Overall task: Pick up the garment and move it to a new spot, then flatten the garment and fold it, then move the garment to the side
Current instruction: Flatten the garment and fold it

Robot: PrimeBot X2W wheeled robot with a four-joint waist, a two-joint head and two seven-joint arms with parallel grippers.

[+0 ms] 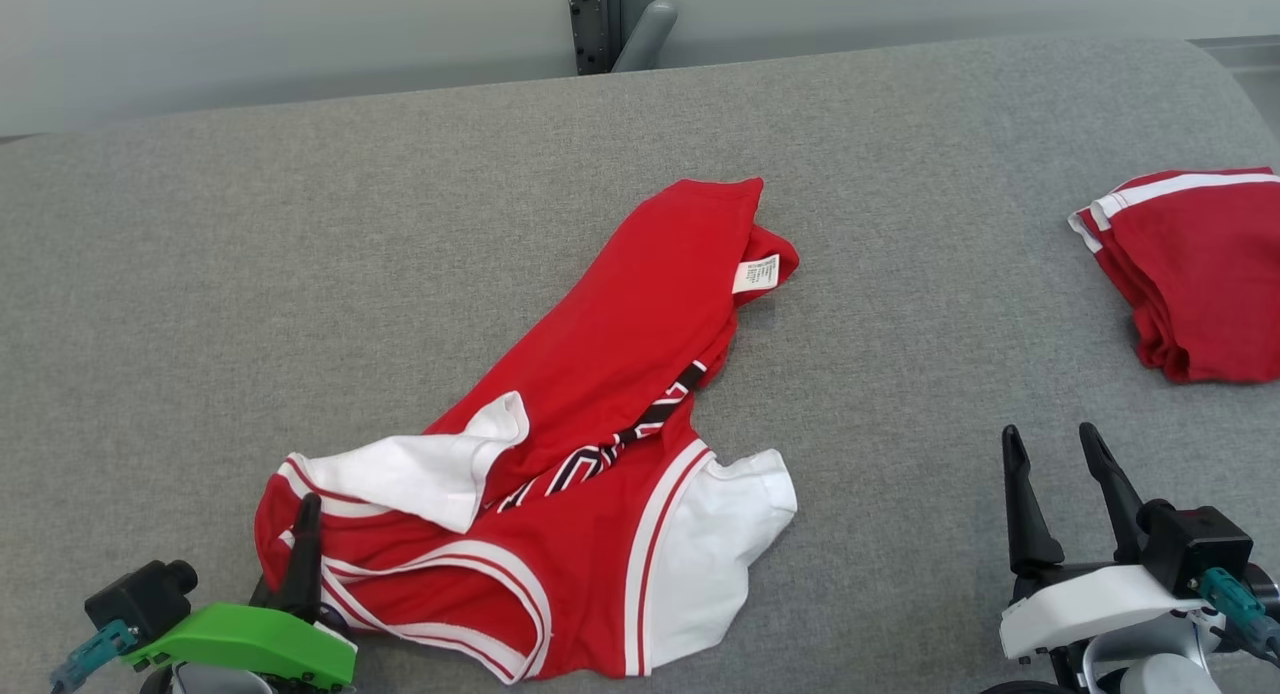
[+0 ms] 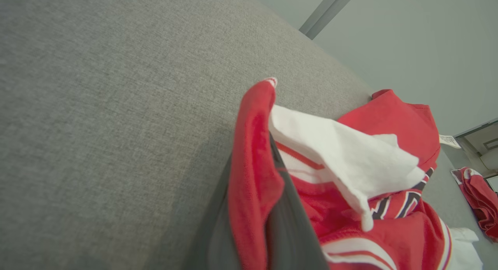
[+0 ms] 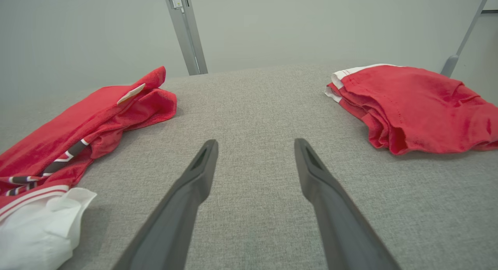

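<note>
Nearest, the left gripper point(image 1: 305, 519) is clenched on the near-left shoulder of the red-and-white shirt point(image 1: 600, 374). The left wrist view shows a red fold pinched between its 2 dark fingers point(image 2: 288, 223), which the head view leaves half hidden. The right gripper point(image 1: 1050, 439) hovers over bare grey padding point(image 1: 300, 224) with its fingers spread, holding nothing. The shirt lies crumpled mid-surface, its label point(image 1: 757, 272) at the far end. Farther right sits what looks like a folded red garment point(image 1: 1190, 274); the right wrist view shows its stacked layers.
</note>
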